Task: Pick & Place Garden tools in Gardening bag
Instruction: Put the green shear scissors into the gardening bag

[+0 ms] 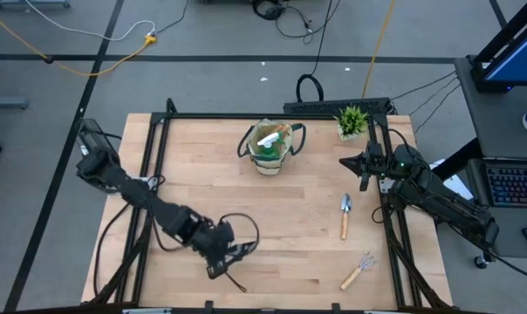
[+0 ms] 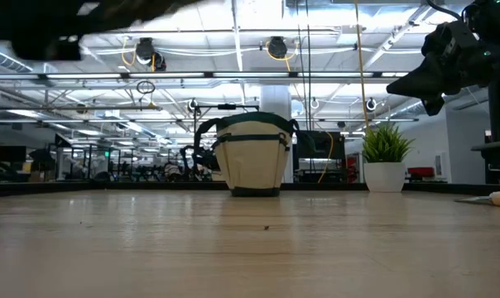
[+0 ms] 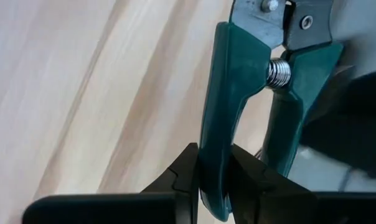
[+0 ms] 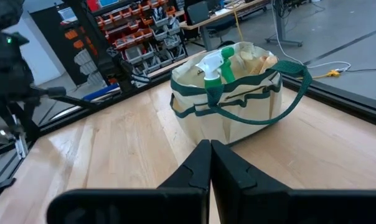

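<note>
Pruning shears (image 3: 228, 124) sat pinched by one handle in your left gripper (image 1: 222, 258) at six o'clock. Your right gripper (image 1: 361, 166) waited closed, empty. The spray bottle (image 4: 214, 67) was in the bag (image 1: 272, 146); trowel (image 1: 345, 215) and rake (image 1: 358, 270) remained at four o'clock.

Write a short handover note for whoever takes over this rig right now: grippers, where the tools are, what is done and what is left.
Left gripper: jaws shut on the pruning shears, near the table's front edge.
Right gripper: shut, holding nothing, raised beside the potted plant.
Gardening bag: at the table's back centre, spray bottle already inside.
Left to do: bag the shears, then the trowel and hand rake, both on the table's right side.
</note>
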`<move>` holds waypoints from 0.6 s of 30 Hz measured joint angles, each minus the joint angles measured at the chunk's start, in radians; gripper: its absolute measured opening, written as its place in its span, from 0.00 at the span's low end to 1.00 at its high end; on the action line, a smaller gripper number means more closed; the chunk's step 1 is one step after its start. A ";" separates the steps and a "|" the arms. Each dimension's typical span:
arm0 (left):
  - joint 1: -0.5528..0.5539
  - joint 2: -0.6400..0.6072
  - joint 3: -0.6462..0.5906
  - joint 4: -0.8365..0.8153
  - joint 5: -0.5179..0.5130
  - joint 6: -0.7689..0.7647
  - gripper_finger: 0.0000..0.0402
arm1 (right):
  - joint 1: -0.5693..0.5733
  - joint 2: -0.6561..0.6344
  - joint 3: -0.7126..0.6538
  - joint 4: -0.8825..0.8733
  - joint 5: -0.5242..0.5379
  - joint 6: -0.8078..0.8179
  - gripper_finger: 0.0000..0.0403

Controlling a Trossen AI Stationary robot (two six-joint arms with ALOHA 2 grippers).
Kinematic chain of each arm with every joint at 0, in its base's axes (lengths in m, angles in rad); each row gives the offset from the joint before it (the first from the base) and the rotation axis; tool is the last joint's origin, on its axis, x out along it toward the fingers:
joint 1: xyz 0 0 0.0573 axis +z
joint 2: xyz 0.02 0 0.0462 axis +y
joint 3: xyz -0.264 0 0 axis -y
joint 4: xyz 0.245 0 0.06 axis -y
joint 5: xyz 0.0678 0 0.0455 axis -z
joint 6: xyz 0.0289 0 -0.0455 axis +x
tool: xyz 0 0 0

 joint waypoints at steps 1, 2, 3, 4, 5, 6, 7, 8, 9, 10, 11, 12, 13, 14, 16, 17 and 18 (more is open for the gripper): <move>0.012 -0.018 0.001 0.027 -0.009 0.018 0.13 | 0.000 0.000 0.000 0.000 0.000 0.000 0.00; 0.023 -0.033 0.001 0.047 -0.023 0.037 0.13 | 0.000 0.000 0.000 0.000 0.000 0.000 0.00; 0.037 -0.047 0.001 0.065 -0.029 0.056 0.13 | 0.000 0.000 0.000 0.000 0.000 0.000 0.00; 0.049 -0.059 0.001 0.094 -0.035 0.072 0.13 | 0.000 0.000 0.000 0.000 0.000 0.000 0.00; 0.060 -0.069 0.001 0.131 -0.038 0.088 0.13 | 0.000 0.000 0.000 0.000 -0.001 0.000 0.00; 0.068 -0.082 0.001 0.157 -0.039 0.105 0.13 | 0.000 0.000 0.000 0.000 -0.001 0.000 0.00; 0.075 -0.094 0.001 0.175 -0.045 0.122 0.13 | 0.000 0.000 0.000 0.000 0.000 0.000 0.00; 0.085 -0.101 0.001 0.204 -0.047 0.142 0.13 | 0.000 0.000 0.000 0.000 -0.001 0.000 0.00; 0.095 -0.105 0.001 0.249 -0.047 0.164 0.13 | 0.000 0.000 0.000 0.000 -0.001 0.000 0.00; 0.103 -0.107 0.002 0.285 -0.047 0.185 0.13 | 0.000 0.000 0.000 0.000 -0.001 0.000 0.00; 0.111 -0.112 0.002 0.304 -0.045 0.202 0.13 | 0.000 0.000 0.000 0.000 -0.001 0.000 0.00; 0.118 -0.116 0.001 0.321 -0.042 0.219 0.13 | 0.000 0.000 0.000 0.000 -0.001 0.000 0.00; 0.127 -0.118 0.000 0.357 -0.036 0.235 0.13 | 0.000 0.000 0.000 0.000 -0.001 0.000 0.00; 0.136 -0.118 0.001 0.402 -0.023 0.249 0.13 | 0.000 0.000 0.000 0.000 -0.002 0.000 0.00; 0.148 -0.118 0.002 0.444 0.000 0.276 0.13 | 0.000 0.000 0.000 0.000 -0.002 0.000 0.00; 0.156 -0.118 0.002 0.474 0.014 0.290 0.13 | 0.000 0.000 0.000 0.000 -0.003 0.000 0.00; 0.163 -0.117 0.001 0.511 0.024 0.304 0.13 | 0.000 0.000 0.000 0.000 -0.003 0.000 0.00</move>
